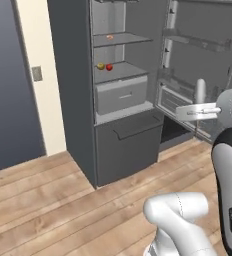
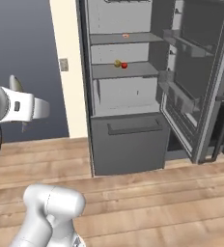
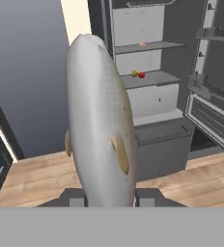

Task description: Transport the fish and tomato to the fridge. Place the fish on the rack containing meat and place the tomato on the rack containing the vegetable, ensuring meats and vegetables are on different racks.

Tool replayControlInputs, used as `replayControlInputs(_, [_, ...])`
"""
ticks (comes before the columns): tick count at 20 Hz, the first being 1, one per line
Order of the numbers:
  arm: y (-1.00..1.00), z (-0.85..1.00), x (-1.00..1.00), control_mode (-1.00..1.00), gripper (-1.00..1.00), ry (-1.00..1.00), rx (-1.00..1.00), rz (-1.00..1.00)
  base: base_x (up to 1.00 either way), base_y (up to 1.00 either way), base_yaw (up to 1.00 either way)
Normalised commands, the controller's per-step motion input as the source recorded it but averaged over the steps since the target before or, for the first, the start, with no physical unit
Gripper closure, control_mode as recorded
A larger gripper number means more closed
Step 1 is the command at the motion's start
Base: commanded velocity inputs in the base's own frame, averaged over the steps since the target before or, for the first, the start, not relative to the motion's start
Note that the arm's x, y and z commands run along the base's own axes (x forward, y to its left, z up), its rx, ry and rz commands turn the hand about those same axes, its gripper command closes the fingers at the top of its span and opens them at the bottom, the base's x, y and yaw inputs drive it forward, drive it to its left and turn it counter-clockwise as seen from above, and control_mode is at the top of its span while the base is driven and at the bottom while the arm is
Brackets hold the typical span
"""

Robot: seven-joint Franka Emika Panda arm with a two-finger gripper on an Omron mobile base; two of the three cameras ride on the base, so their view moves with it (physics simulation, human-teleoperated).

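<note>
Gripper [image 3: 106,200] clamped on fish [image 3: 100,120], held upright, well short of open fridge [image 1: 78,100]. Tomato [image 1: 109,67] sits beside vegetable [image 1: 101,66]; meat [image 1: 110,37] one shelf up. Aim high, level fish before release.

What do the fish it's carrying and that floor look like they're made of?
The fish looks like real fish skin: silvery, finely scaled, with a soft sheen and yellowish fins. The floor looks like matte light-brown wood planks with visible seams and grain, though it could equally be laminate.
</note>
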Motion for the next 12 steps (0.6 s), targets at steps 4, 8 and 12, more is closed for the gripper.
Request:
replayControlInputs(4, [0.00, 0.00, 0.00, 1.00, 1.00, 0.00, 0.00, 0.00, 1.00, -0.56, 0.00])
replayControlInputs(8, [0.00, 0.00, 0.00, 1.00, 1.00, 0.00, 0.00, 0.00, 1.00, -0.24, 0.00])
replayControlInputs(12, [0.00, 0.00, 0.00, 1.00, 1.00, 0.00, 0.00, 0.00, 1.00, -0.32, 0.02])
